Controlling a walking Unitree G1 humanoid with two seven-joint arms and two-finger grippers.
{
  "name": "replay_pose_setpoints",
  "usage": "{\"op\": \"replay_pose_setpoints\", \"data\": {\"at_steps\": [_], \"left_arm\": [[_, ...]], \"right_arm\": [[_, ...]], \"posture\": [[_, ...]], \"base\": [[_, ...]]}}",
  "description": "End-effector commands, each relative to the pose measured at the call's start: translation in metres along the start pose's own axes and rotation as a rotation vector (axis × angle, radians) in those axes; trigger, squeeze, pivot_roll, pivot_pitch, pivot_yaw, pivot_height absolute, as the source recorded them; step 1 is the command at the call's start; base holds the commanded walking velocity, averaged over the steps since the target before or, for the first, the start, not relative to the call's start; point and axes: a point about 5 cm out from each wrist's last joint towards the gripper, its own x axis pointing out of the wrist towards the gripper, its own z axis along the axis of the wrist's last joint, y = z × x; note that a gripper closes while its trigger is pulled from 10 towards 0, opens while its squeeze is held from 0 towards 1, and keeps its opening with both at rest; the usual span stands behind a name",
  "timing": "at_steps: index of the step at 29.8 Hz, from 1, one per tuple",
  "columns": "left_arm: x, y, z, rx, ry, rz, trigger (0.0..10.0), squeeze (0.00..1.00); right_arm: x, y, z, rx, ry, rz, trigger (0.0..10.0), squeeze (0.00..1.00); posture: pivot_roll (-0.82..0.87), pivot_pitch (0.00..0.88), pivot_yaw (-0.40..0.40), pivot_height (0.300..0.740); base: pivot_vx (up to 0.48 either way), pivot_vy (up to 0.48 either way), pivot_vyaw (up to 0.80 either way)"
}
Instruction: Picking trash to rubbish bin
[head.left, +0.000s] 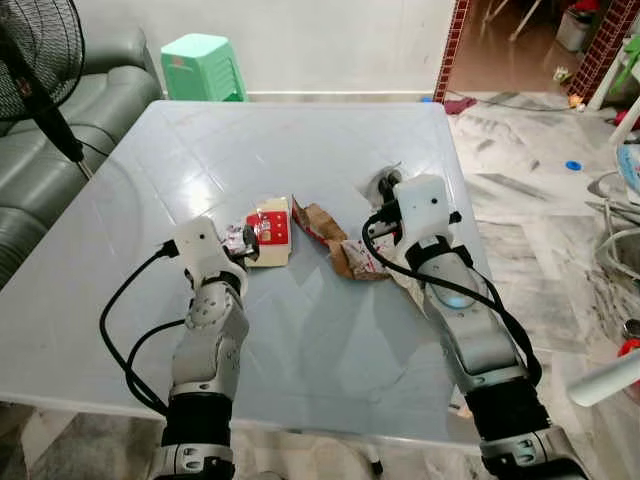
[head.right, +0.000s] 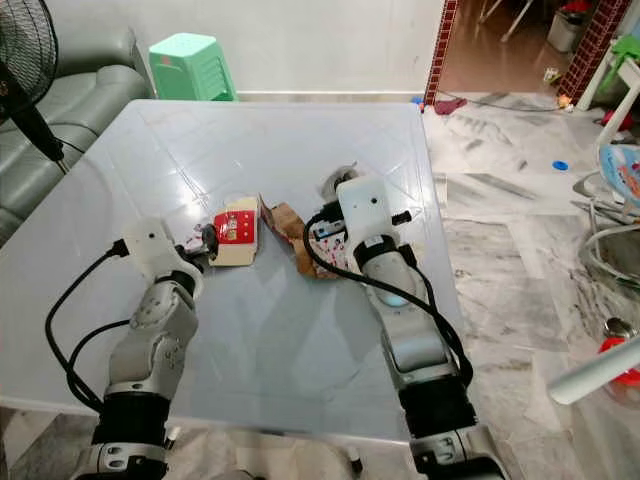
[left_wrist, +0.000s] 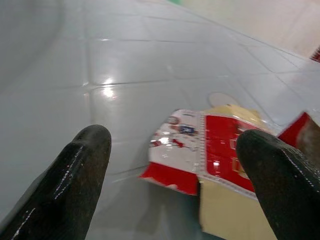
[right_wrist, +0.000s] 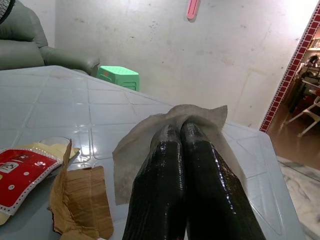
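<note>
Over the pale tiled table (head.left: 200, 160) the right gripper (right_wrist: 181, 131) has its two black fingers pinched tight together on a crumpled white tissue (right_wrist: 145, 145), holding it up well above the tabletop near the far right side. The left gripper (left_wrist: 175, 165) sits low on the table with its fingers spread wide, one on either side of the near end of a red and white carton (head.left: 270, 230) and a bit of wrapper, though they are not closed on it. Torn brown paper (head.left: 335, 245) lies between the two arms, just beside the carton, with a green stool (head.left: 203, 65) and a grey sofa (head.left: 60, 130) beyond the table
</note>
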Motion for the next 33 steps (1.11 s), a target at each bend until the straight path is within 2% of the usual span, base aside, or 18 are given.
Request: {"op": "replay_pose_setpoints", "data": {"at_steps": [1,2,7,10,15,17,20,24,33], "left_arm": [[-0.002,0.001,0.002,-0.023,0.008,0.001,10.0,0.00],[-0.002,-0.003,0.001,-0.064,0.032,-0.020,10.0,0.00],[-0.002,-0.007,-0.005,-0.142,0.099,-0.016,10.0,0.00],[-0.001,-0.017,-0.006,-0.218,0.138,-0.054,10.0,0.00],[-0.002,-0.023,-0.006,-0.248,0.160,-0.076,10.0,0.00],[-0.003,-0.033,-0.004,-0.303,0.180,-0.106,10.0,0.00],[-0.004,-0.036,-0.006,-0.357,0.213,-0.107,10.0,0.00],[-0.005,-0.040,-0.005,-0.385,0.230,-0.107,10.0,0.00],[-0.017,-0.051,-0.002,-0.477,0.258,-0.137,10.0,0.00]], "right_arm": [[0.001,0.000,0.004,-0.006,-0.013,0.002,0.0,0.00],[0.001,0.000,0.004,-0.005,-0.013,0.003,0.0,0.00],[0.001,0.000,0.006,-0.002,-0.018,0.012,0.0,0.00],[0.000,-0.003,0.007,-0.007,-0.024,0.020,0.0,0.00],[-0.001,-0.005,0.006,-0.012,-0.021,0.018,0.0,0.00],[-0.001,-0.005,0.006,-0.014,-0.019,0.016,0.0,0.00],[-0.001,-0.003,0.007,-0.010,-0.022,0.023,0.0,0.00],[-0.002,-0.001,0.008,-0.002,-0.028,0.043,0.0,0.00],[-0.003,-0.003,0.007,-0.006,-0.024,0.051,0.0,0.00]], "posture": [[0.02,0.068,0.017,0.740],[0.02,0.068,0.019,0.740],[0.02,0.068,0.020,0.740],[0.01,0.071,0.021,0.740],[0.01,0.071,0.022,0.740],[0.01,0.071,0.024,0.740],[0.01,0.071,0.024,0.740],[0.01,0.072,0.024,0.740],[0.01,0.073,0.025,0.740]], "base": [[0.000,0.000,0.00],[0.000,0.000,0.00],[0.000,0.000,0.00],[0.000,0.000,0.00],[0.000,0.000,0.00],[0.000,0.000,0.00],[0.000,0.000,0.00],[0.000,0.000,0.00],[0.000,0.000,0.00]]}}
